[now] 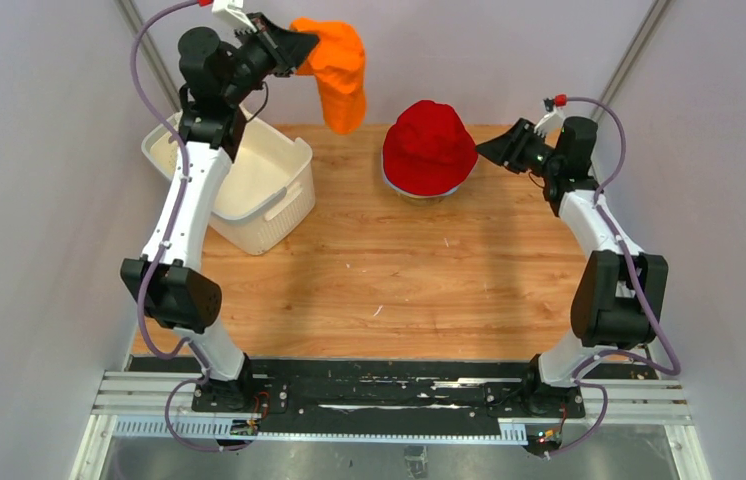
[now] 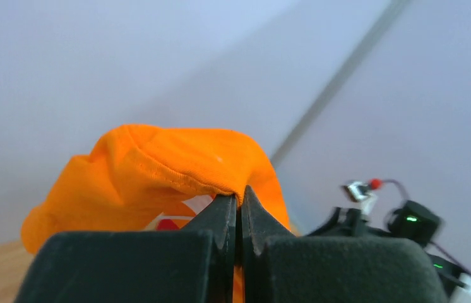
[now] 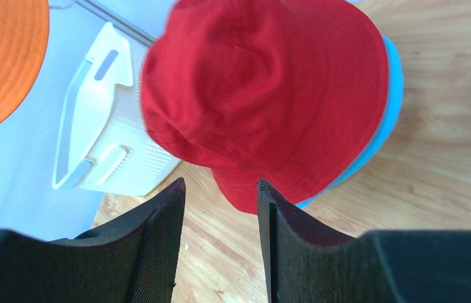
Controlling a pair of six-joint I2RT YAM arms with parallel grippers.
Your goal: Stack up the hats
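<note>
An orange hat [image 1: 339, 70] hangs in the air at the back of the table, left of the pile. My left gripper [image 1: 301, 48] is shut on its brim [image 2: 189, 180], and the fabric droops below the fingers. A red hat [image 1: 429, 145] tops the pile at the back centre, with a teal hat's brim [image 3: 389, 107] showing under it. The hats beneath are hidden. My right gripper [image 1: 494, 150] hovers just right of the red hat [image 3: 264, 95], open, with nothing between its fingers [image 3: 163, 233].
A white perforated basket [image 1: 249, 190] stands at the back left of the wooden table [image 1: 399, 290], under my left arm. Grey walls close in on both sides and at the back.
</note>
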